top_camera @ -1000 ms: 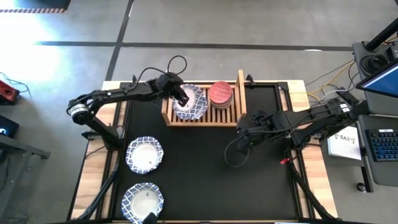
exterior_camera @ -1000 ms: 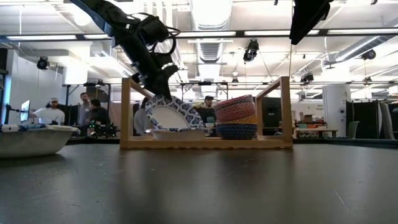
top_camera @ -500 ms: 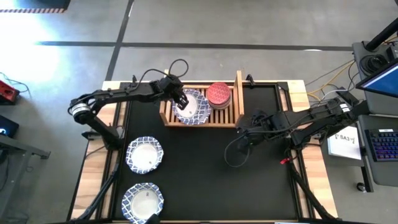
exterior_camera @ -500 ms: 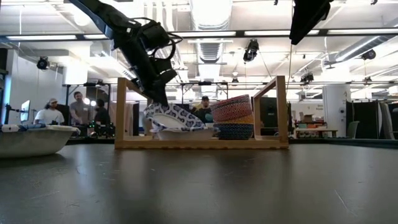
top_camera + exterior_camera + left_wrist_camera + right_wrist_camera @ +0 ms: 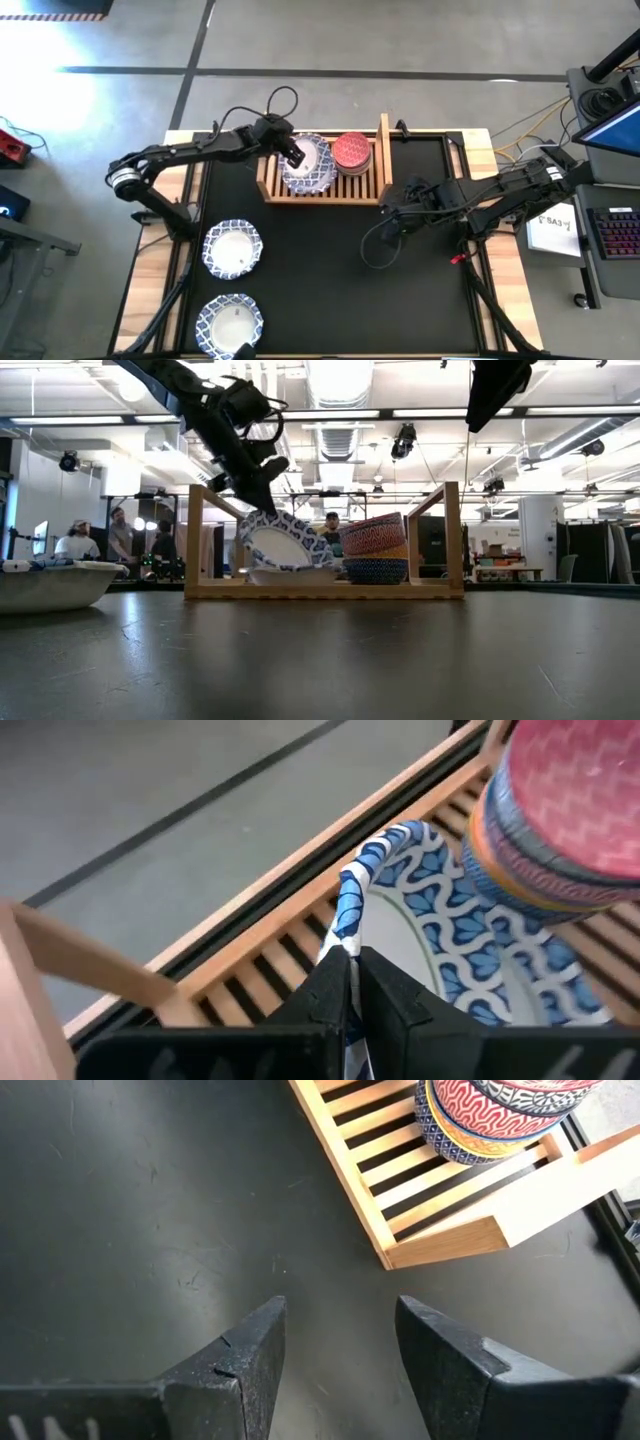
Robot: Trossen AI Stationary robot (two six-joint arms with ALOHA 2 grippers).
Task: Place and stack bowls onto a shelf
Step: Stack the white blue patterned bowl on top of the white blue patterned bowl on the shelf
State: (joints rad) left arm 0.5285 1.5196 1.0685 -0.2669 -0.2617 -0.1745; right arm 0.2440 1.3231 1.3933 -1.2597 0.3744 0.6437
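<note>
My left gripper [image 5: 290,152] [image 5: 258,495] is over the left half of the wooden shelf [image 5: 372,183], shut on a white bowl with a blue patterned rim [image 5: 312,168] [image 5: 283,542]. That bowl stands steeply tilted, its inside facing the near edge. Its low edge sits in another white bowl [image 5: 285,574] lying on the shelf's slats. The small bowls [image 5: 353,150] [image 5: 378,546] are stacked in the right half, the red one on top. My right gripper [image 5: 390,215] [image 5: 340,1350] hovers open over the table beside the shelf's near right corner. My left gripper pinches the tilted bowl's raised rim [image 5: 345,915], on its far-left side. One finger [image 5: 395,1005] is inside the bowl and one [image 5: 325,1000] outside. The fingers come slanting down from above and from the left. The bowl's low edge [image 5: 300,566] rests in the bowl beneath.
Two more blue-rimmed white bowls [image 5: 232,250] [image 5: 230,322] sit on the black mat near the table's left near corner; one [image 5: 45,582] shows at the low view's left. The shelf's upright side boards [image 5: 455,535] flank the bowls. People stand in the room behind.
My left gripper dipped, laying the held bowl flatter onto the bowl beneath, then rose again and tipped it back up steep. The shelf slid slightly toward the table's left. The grip stayed shut on the rim.
</note>
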